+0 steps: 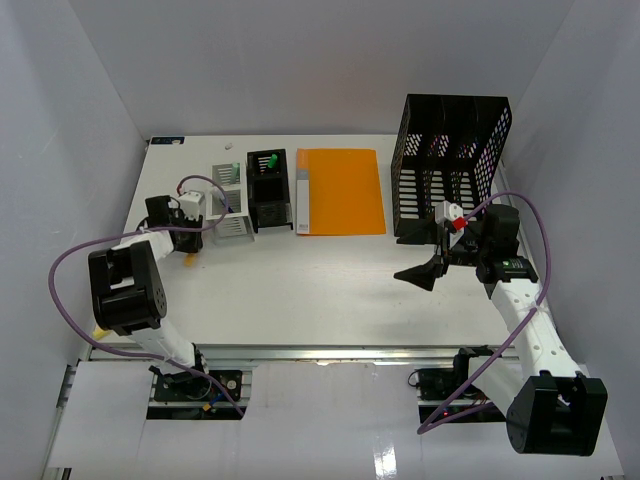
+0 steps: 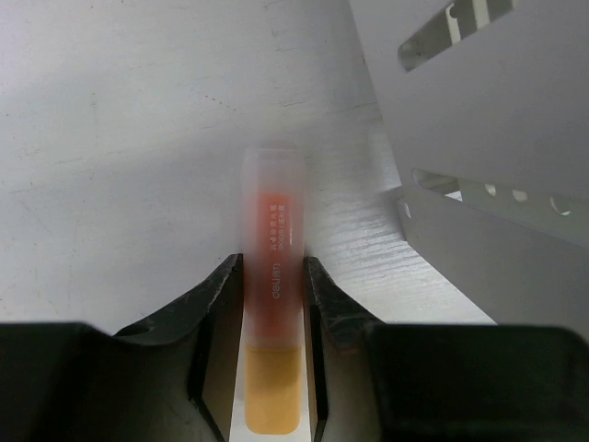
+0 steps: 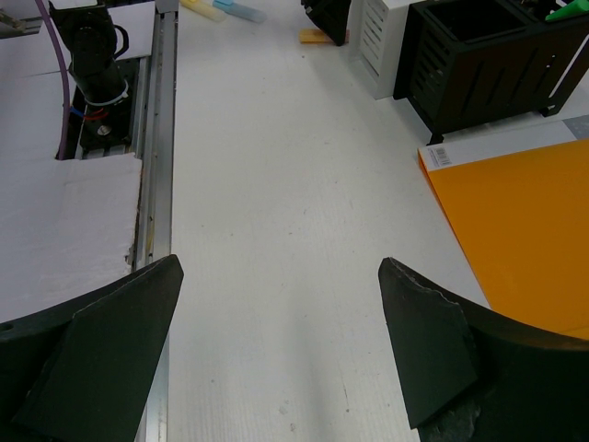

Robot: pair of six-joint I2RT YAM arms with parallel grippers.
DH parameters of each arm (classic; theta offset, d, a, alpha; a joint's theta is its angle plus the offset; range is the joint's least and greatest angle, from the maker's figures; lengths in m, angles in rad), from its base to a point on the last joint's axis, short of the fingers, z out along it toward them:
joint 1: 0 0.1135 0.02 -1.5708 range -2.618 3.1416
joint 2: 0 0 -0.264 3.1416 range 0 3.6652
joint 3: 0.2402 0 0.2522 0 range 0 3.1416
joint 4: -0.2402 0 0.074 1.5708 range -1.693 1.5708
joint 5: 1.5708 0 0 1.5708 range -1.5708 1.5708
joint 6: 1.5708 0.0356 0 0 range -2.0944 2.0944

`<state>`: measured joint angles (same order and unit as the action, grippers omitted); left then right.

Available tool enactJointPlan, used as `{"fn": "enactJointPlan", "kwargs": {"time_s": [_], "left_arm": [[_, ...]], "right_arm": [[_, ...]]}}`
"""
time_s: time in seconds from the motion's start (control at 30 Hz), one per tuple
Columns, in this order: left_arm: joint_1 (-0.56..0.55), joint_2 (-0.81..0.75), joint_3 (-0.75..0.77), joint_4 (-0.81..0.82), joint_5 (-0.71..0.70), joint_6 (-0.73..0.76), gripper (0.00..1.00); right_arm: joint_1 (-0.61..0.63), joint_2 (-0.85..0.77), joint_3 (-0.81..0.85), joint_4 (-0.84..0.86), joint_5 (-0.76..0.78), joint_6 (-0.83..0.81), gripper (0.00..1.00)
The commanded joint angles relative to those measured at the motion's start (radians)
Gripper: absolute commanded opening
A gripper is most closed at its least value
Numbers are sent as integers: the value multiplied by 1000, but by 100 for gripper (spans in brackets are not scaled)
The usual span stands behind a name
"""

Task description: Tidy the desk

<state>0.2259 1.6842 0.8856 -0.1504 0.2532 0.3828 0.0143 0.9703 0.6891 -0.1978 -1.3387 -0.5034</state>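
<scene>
On the white desk (image 1: 330, 290), at its left side, an orange highlighter (image 2: 272, 249) lies flat beside a white organiser (image 2: 479, 129). My left gripper (image 2: 273, 265) is down over it, shut on its barrel, with both black fingers (image 2: 219, 295) against its sides. From above, only an orange tip (image 1: 189, 260) shows under the left gripper (image 1: 190, 250). My right gripper (image 1: 415, 257) hovers over the desk's right half, in front of the black mesh rack (image 1: 455, 165). In the right wrist view the right gripper (image 3: 281, 267) is open, with only bare desk between its fingers.
An orange folder (image 1: 345, 190) lies at the back centre. Left of it stand a black pen holder (image 1: 267, 188) with a green marker and the white organiser (image 1: 230, 200). Yellow and blue highlighters (image 3: 225, 9) lie near the metal front rail (image 3: 156, 138).
</scene>
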Motion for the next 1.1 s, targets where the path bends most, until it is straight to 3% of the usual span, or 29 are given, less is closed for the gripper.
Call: {"fn": "enactJointPlan", "kwargs": {"time_s": [0.0,0.17,0.43,0.57,0.8,0.9,1.07], "left_arm": [[2,-37,-6,-40,-68,-2,13],[74,-104,34,-49,-95,-95,4],[140,-207,236,-54,103,-339,0],[141,-220,262,15,196,-479,0],[112,-168,278,359,574,-636,0],[71,-106,282,536,693,-633,0],[29,28,341,691,805,-636,0]], "right_arm": [[-2,-2,4,32,-28,8,93],[-31,-5,4,32,-30,9,94],[-33,-11,6,32,-38,12,94],[-34,-10,4,32,-36,12,94],[-34,-5,3,32,-42,12,94],[-34,-2,0,32,-40,12,94],[-33,10,1,32,-34,11,94]]}}
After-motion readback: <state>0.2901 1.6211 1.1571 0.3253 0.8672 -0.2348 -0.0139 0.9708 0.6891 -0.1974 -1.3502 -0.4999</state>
